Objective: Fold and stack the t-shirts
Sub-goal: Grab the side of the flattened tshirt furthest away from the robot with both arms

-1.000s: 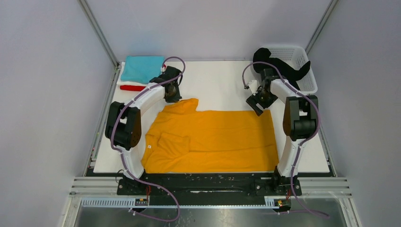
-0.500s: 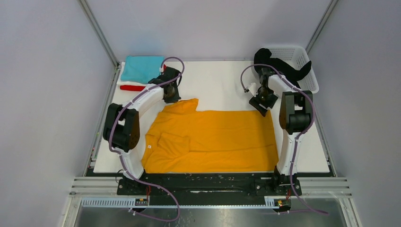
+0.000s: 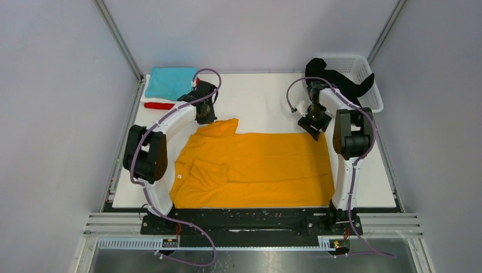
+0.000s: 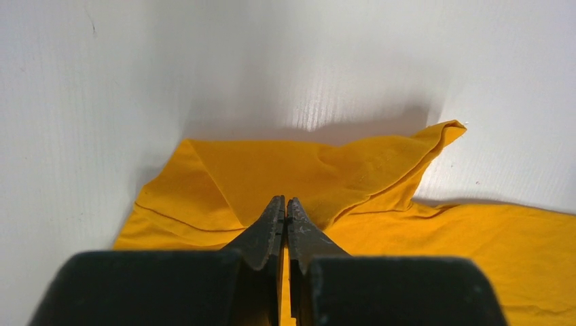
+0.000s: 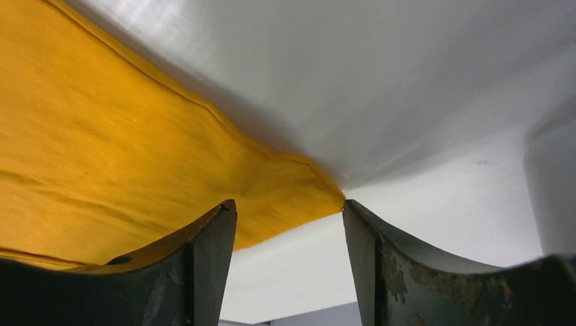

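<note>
A mustard-orange t-shirt (image 3: 261,165) lies spread flat across the white table (image 3: 261,96). My left gripper (image 3: 206,118) sits at the shirt's far left corner. In the left wrist view that gripper (image 4: 285,202) is shut on a raised fold of the orange cloth (image 4: 272,163). My right gripper (image 3: 314,125) hovers at the shirt's far right corner. In the right wrist view this gripper (image 5: 286,204) is open, and the cloth's corner (image 5: 299,190) lies between its fingers. A folded teal shirt (image 3: 169,82) lies at the far left, above a red one (image 3: 159,106).
A white lattice basket (image 3: 358,65) stands at the far right corner with a black shirt (image 3: 341,82) hanging over its rim. Metal frame posts and grey walls close in the table on both sides and at the back.
My right gripper has turned slightly in place over the shirt's far right corner, and its jaws have narrowed. The left gripper has stayed shut at the far left corner.
</note>
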